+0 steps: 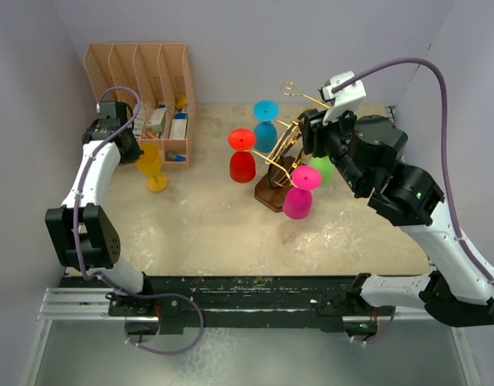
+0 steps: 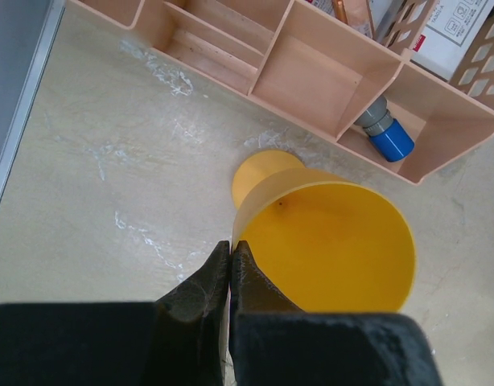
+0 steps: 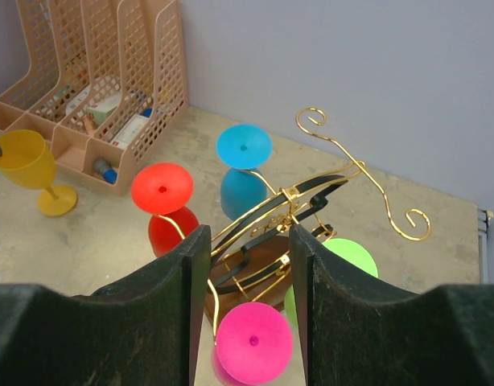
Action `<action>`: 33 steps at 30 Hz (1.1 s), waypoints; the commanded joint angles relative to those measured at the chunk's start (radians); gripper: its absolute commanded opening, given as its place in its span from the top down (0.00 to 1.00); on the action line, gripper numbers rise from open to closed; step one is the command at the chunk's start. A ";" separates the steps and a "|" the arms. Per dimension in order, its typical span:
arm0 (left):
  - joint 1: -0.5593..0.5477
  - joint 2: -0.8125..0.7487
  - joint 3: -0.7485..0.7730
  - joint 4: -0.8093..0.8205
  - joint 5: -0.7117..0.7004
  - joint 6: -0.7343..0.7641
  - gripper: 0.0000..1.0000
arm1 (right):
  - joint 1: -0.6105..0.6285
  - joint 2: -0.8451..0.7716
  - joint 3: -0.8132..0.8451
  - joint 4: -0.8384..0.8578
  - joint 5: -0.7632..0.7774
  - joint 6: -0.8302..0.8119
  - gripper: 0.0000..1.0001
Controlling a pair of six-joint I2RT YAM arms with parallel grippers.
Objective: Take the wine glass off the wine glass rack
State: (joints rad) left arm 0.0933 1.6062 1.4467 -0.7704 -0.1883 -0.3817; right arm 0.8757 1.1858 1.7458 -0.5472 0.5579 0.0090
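The gold wire wine glass rack stands on its dark wooden base mid-table. Red, blue, pink and green wine glasses hang upside down from its arms. A yellow wine glass stands upright on the table to the left, off the rack. My left gripper is shut on the yellow glass's rim. My right gripper is open and empty above the rack, with the pink glass's foot below its jaws.
A tan slotted desk organizer holding small boxes stands at the back left, just behind the yellow glass. Walls close the table at the back and both sides. Two upper scroll arms of the rack carry nothing.
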 commanded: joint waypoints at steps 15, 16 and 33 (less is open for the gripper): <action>0.010 -0.047 0.012 0.029 -0.039 -0.023 0.22 | -0.004 -0.018 -0.021 0.071 -0.016 0.005 0.54; 0.010 -0.065 0.012 0.024 -0.043 -0.027 0.17 | -0.004 -0.020 -0.024 0.073 -0.016 0.006 0.54; 0.010 -0.931 -0.400 0.198 0.447 -0.063 0.23 | -0.434 0.198 0.124 0.013 -0.615 0.264 0.59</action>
State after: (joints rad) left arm 0.0978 0.7757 1.1412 -0.6342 0.0666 -0.4126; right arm 0.6537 1.3025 1.7969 -0.5465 0.2844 0.1024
